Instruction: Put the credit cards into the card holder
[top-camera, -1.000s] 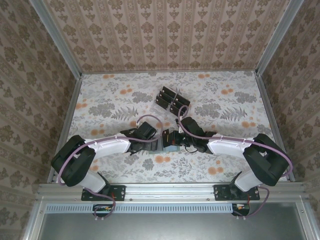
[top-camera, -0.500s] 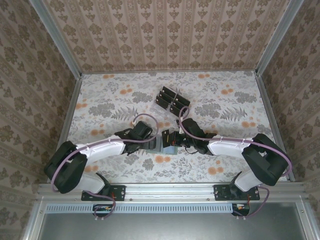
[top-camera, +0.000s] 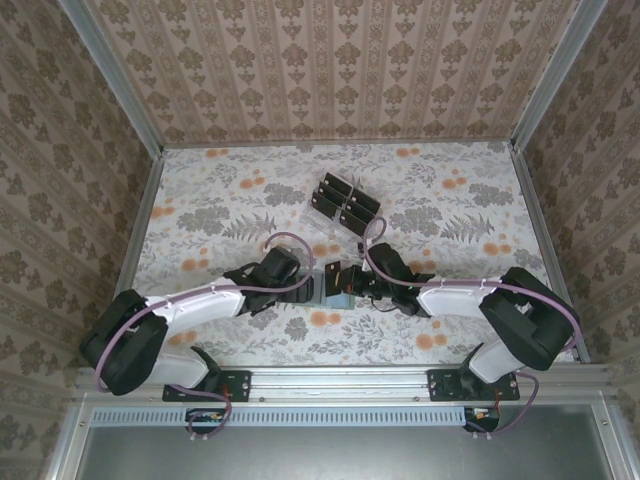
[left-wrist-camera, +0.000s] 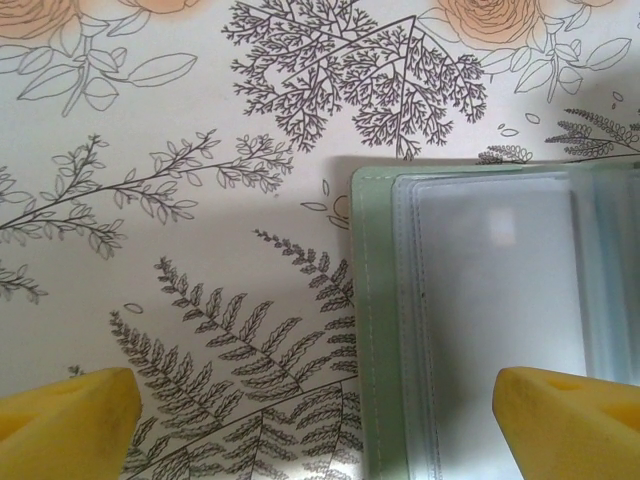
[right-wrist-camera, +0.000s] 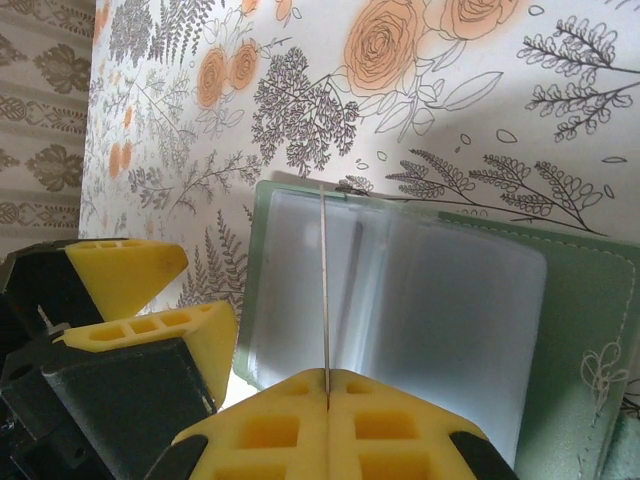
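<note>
The grey-green card holder (right-wrist-camera: 590, 300) lies open on the flowered table, its clear sleeves (right-wrist-camera: 450, 310) facing up. My right gripper (right-wrist-camera: 327, 375) is shut on a thin credit card (right-wrist-camera: 325, 280), seen edge-on and standing upright over the sleeves. My left gripper (left-wrist-camera: 320, 430) is open just above the table, one yellow fingertip (left-wrist-camera: 70, 420) over bare table and the other over the card holder (left-wrist-camera: 380, 330), so the holder's left edge lies between them. From above, both grippers, left (top-camera: 312, 286) and right (top-camera: 352, 282), meet at the card holder (top-camera: 328, 293).
A clear slotted rack (top-camera: 343, 203) with several dark credit cards stands behind the grippers, mid-table. Patterned walls close in the table (top-camera: 220, 210) at the back and both sides. The left gripper's yellow fingers (right-wrist-camera: 130, 275) sit close beside the right gripper.
The left arm's elbow has swung down and to the left while its gripper stays at the holder. The right gripper with the card has stayed almost in place.
</note>
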